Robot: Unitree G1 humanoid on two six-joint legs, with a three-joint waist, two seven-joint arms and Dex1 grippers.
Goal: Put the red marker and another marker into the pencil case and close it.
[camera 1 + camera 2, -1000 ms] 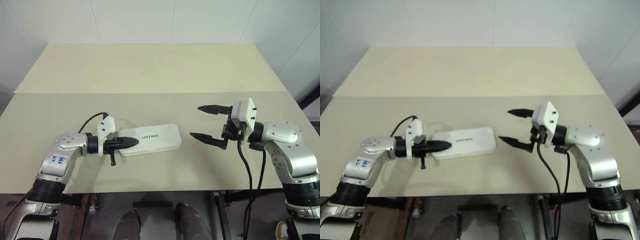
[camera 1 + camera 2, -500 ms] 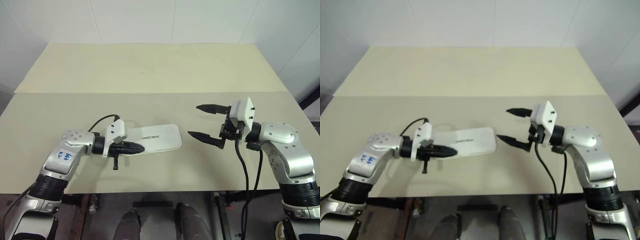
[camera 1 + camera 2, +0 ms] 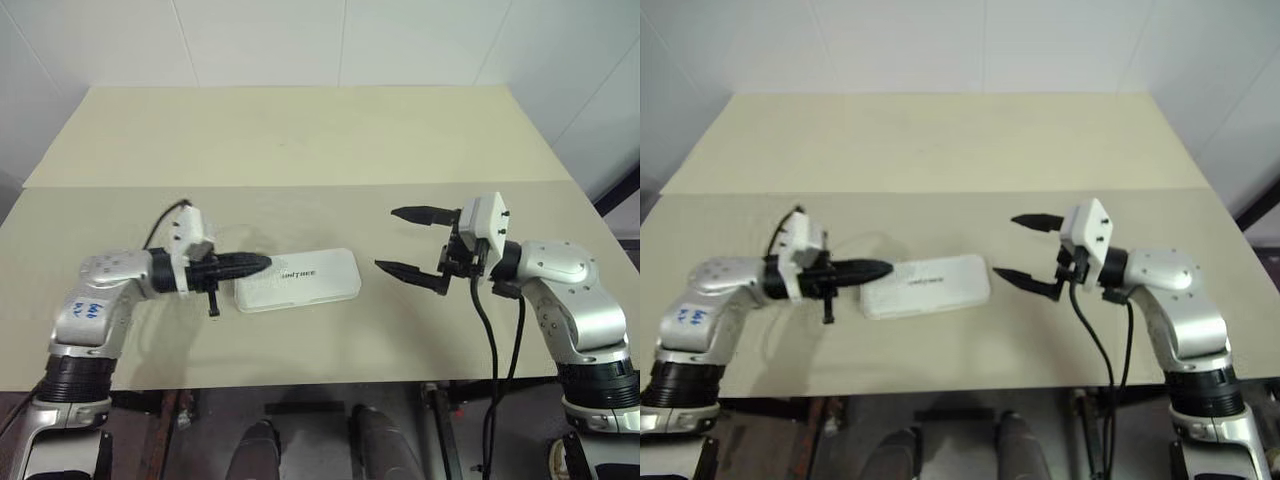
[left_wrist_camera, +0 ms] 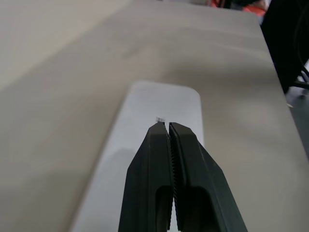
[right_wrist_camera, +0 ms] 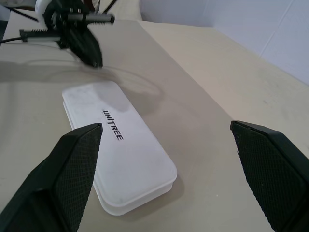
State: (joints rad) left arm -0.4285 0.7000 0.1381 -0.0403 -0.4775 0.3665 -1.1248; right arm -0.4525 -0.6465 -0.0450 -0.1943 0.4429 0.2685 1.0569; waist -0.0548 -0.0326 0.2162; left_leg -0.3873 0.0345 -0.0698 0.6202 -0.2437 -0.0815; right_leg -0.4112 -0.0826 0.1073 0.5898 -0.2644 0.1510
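from the head camera: a white pencil case (image 3: 298, 280) lies shut and flat on a pale beige table (image 3: 300, 140), near the front edge and a little left of centre. small dark lettering on its lid reads "unitree". the left gripper (image 3: 262, 263) reaches in level from the left, its two black fingers pressed together on nothing, the tips raised over the case's left end. the right gripper (image 3: 392, 240) hangs level well to the right of the case, its fingers spread wide and empty. a straight seam runs across the table from left to right behind the case. plain white wall panels stand behind the far edge. blue handwriting marks the left arm's silver shell, too small to read.

from the left wrist: the clenched fingers (image 4: 186, 174) show fine ribbing along their inner faces. beyond their tips lies the white lid (image 4: 159, 108) with a speck of its lettering, on bare beige table.

from the right wrist: the lid lettering reads clearly as "unitree" (image 5: 112, 124). two textured black pads (image 5: 72, 164) stand far apart with the case between them. the left gripper (image 5: 96, 62) hovers above the case's far end, casting a shadow on the lid.
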